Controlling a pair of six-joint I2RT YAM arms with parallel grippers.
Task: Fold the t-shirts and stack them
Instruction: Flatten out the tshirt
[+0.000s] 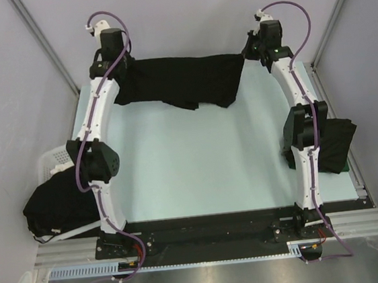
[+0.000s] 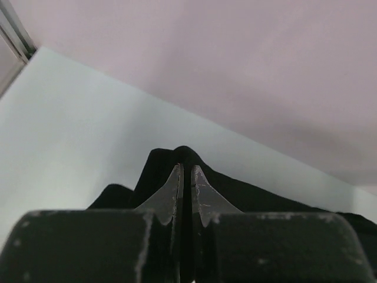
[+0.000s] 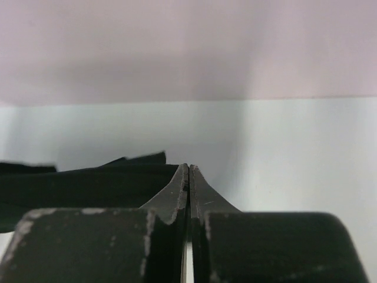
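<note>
Spilling from the white basket [image 1: 50,161] at lower left lay black shirts [image 1: 53,204]. Left gripper [image 2: 184,168] and right gripper [image 3: 188,167] clenched a stretched t-shirt [image 1: 183,81].

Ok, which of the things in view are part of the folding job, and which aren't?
Job:
stretched t-shirt, pinched by left gripper and right gripper
heap of t-shirts, near left
folded t-shirt, right edge

Lying about:
white plastic basket, beside the heap

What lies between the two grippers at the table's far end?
A black t-shirt, pinched at its ends by the left gripper and right gripper and hanging between them. The top view shows it.
</note>
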